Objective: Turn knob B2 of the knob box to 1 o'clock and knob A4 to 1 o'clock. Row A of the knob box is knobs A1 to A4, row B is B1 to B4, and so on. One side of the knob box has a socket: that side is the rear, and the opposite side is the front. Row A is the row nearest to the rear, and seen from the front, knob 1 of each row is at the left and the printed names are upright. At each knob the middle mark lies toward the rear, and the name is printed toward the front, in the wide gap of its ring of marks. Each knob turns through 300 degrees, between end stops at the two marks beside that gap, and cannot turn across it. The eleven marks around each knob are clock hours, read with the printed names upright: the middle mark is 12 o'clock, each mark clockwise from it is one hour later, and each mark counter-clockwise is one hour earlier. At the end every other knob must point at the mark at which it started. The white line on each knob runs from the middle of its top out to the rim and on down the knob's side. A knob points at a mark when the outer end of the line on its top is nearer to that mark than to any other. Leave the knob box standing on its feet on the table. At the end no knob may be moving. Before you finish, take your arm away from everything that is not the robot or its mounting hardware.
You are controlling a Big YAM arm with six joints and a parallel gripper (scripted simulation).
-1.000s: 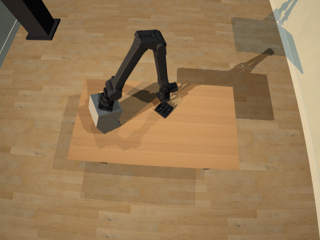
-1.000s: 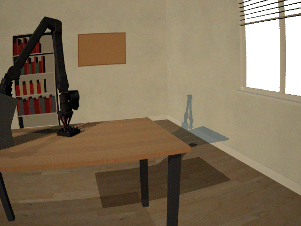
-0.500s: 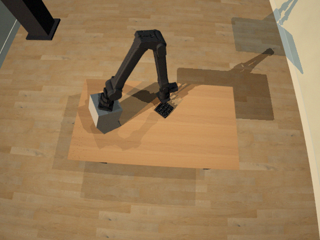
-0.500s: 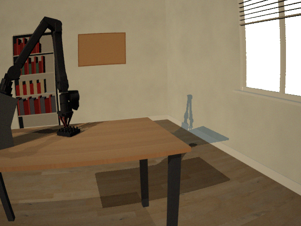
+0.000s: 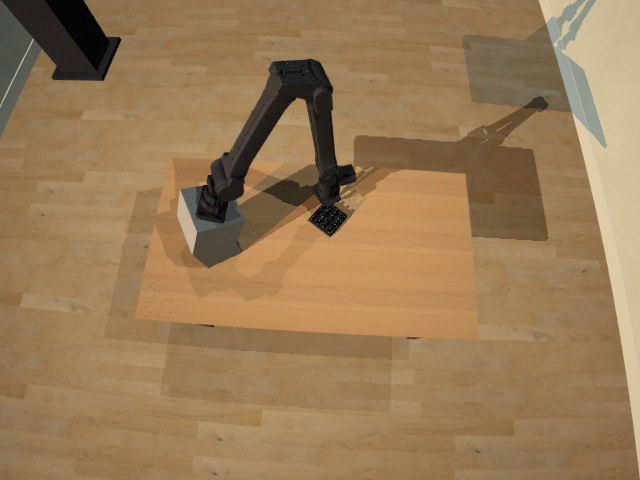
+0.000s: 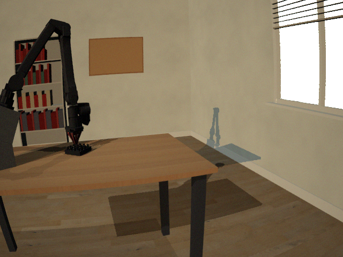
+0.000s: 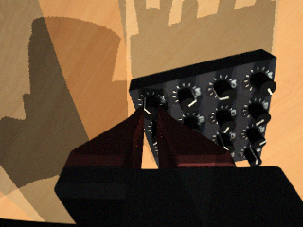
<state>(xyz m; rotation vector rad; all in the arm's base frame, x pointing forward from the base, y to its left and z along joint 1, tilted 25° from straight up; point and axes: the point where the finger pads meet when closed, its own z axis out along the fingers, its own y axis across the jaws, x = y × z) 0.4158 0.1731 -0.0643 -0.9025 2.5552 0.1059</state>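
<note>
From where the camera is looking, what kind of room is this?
It looks like a study or office, maybe one used for robot work. There's a bookshelf full of books, a cork board on the wall, and a robot arm over a wooden table.

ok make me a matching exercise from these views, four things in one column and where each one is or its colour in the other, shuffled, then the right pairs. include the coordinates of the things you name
Column 1
1. knob box point(image 5: 325, 220) point(image 6: 77, 150) point(image 7: 204, 73)
2. arm's mounting block point(image 5: 217, 242) point(image 6: 8, 138)
3. pinboard point(image 6: 116, 55)
4. gripper fingers point(image 6: 71, 136)

Column 2
A. dark red, reaching down to the knobs
B. on the wall, between the bookshelf point(image 6: 66, 121) and the window point(image 6: 321, 63)
C. black, on the table point(image 5: 392, 268) point(image 6: 133, 163) under the gripper point(image 6: 75, 143) point(image 7: 151, 111)
D. grey, with the arm standing on top

Right pairs: 1-C, 2-D, 3-B, 4-A
</note>
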